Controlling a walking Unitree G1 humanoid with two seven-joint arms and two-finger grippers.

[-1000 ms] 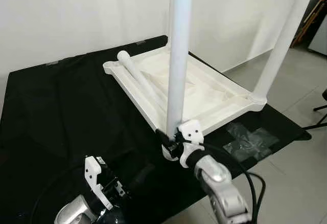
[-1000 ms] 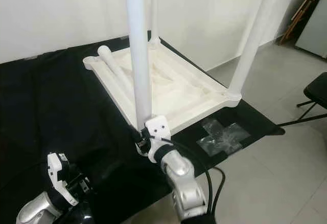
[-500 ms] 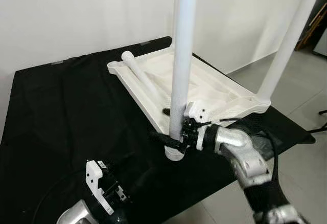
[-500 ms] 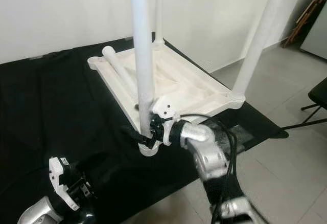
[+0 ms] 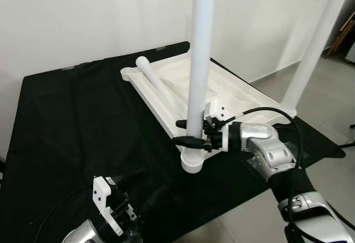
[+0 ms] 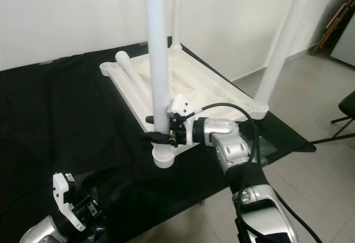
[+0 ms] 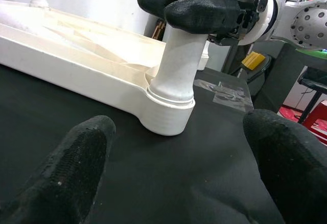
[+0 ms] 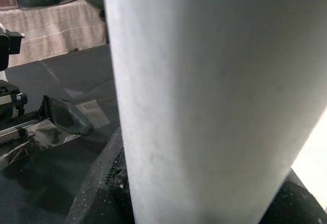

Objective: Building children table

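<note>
White table top [image 5: 166,90] on a black mat [image 5: 72,121]

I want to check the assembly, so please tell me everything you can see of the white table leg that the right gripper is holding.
The leg is a smooth white tube, plastic by its look, standing upright in the round corner socket of the upturned white tabletop, which lies on a black cloth. The right gripper has its black fingers closed around the leg just above the socket.
</note>
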